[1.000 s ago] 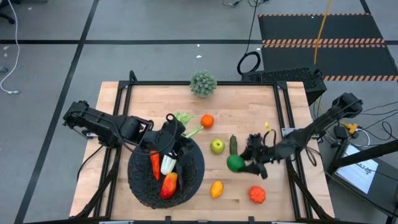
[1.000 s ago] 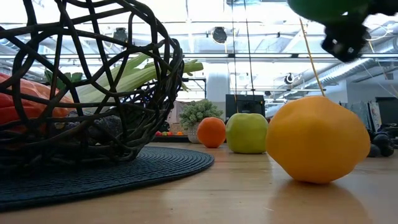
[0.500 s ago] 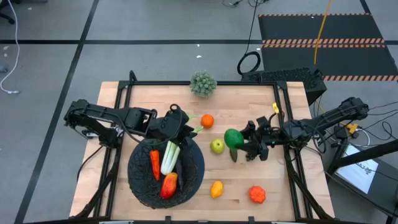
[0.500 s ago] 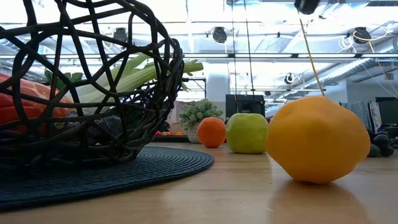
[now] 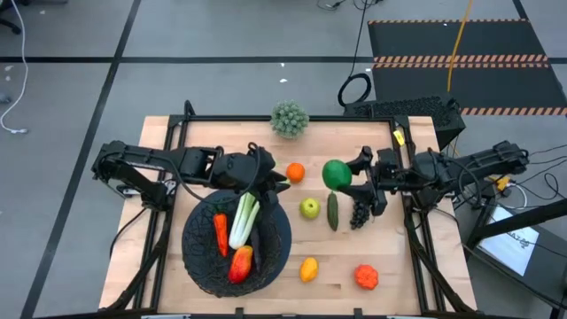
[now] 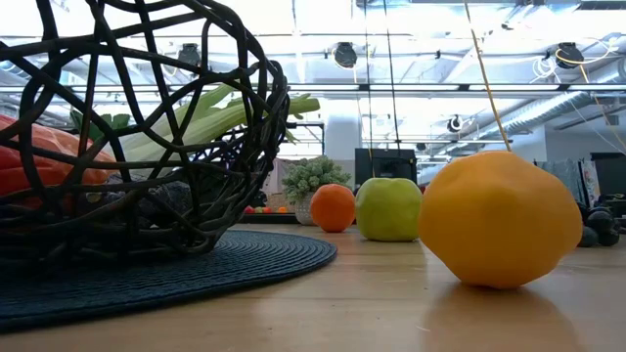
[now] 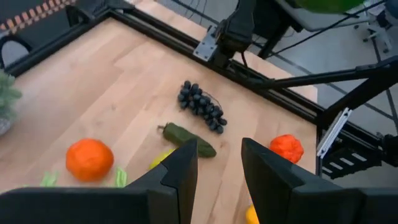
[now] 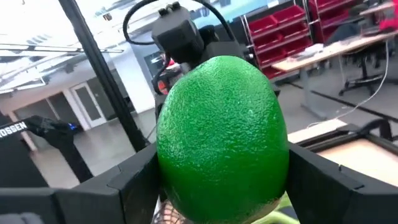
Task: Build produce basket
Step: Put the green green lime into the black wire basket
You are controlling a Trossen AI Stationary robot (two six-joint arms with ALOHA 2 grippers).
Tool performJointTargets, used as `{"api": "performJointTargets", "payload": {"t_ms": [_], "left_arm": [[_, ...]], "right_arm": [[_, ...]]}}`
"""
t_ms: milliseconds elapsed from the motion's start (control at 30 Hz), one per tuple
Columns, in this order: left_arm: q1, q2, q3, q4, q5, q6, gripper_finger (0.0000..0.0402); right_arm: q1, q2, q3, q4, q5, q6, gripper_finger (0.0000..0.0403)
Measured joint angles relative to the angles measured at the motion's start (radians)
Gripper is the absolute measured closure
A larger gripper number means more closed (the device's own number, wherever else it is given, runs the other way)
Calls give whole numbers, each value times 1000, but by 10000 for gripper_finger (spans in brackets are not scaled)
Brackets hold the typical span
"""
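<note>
**Lime held aloft by the right claw, basket partly filled**

Right claw (image 5: 347, 175) grips the green lime (image 5: 335, 174) between its two fingers, above the counter (image 5: 354, 142), between the orange (image 5: 295, 172) and the purple grapes (image 5: 360, 213). In the right wrist view the lime (image 8: 222, 137) fills the gap between both dark fingers (image 8: 134, 180).

Left claw (image 5: 273, 176) sits at the far rim of the basket (image 5: 275, 244), just beside the orange; its fingers (image 7: 180, 177) stand narrowly apart and hold nothing.

The basket rests at the near left of the counter and contains the carrot (image 5: 220, 232), the celery stalk (image 5: 242, 218) and the mango (image 5: 239, 264).

On the bare counter lie the green apple (image 5: 308, 208), the cucumber (image 5: 333, 211) just beside it, the lemon (image 5: 308, 268) and the tomato (image 5: 366, 277). The spiky ball plant (image 5: 289, 118) stands at the far edge.
</note>
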Motion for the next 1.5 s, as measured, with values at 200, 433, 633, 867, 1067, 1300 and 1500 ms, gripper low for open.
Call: {"api": "performJointTargets", "payload": {"t_ms": [200, 433, 633, 867, 1067, 1300, 1500], "left_arm": [[1, 0, 0, 14, 52, 30, 277], [-11, 0, 0, 13, 83, 65, 277], [-11, 0, 0, 13, 85, 86, 277], [-11, 0, 0, 13, 85, 93, 277], [-11, 0, 0, 13, 84, 67, 277], [-11, 0, 0, 13, 84, 48, 277], [-11, 0, 0, 13, 73, 18, 277]], "right_arm": [[-21, 0, 4, 10, 87, 138, 122], [-26, 0, 4, 11, 157, 520, 122], [-26, 0, 4, 13, 179, 749, 122], [-26, 0, 4, 13, 179, 891, 122], [-26, 0, 4, 13, 179, 910, 122], [-26, 0, 4, 6, 176, 905, 122], [-26, 0, 4, 6, 176, 856, 122]]}}
